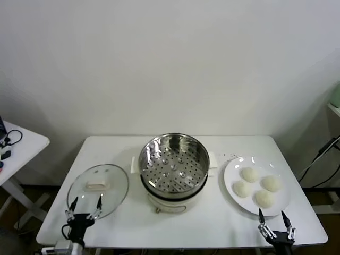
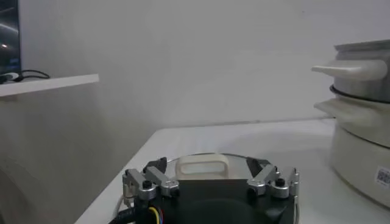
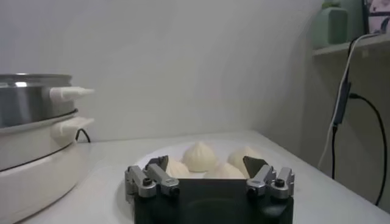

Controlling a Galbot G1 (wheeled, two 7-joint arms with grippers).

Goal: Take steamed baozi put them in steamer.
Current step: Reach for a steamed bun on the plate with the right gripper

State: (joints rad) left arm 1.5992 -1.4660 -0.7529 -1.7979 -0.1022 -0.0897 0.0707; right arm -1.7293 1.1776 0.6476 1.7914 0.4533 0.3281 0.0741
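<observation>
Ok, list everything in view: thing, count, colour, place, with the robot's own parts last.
steamed baozi: four, off-white, clustered on the plate.
plate: one, white, right part of the table.
steamer: one, shiny steel basket on a cream base, table centre, nothing in it.
glass lid: one, clear with a cream handle, flat on the left part of the table.
table: one, white, under all of these.
side table: one, white, far left, with a dark cable on it.
left gripper: one, black, fingers open, at the near edge by the lid.
right gripper: one, black, fingers open, at the near edge by the plate.
</observation>
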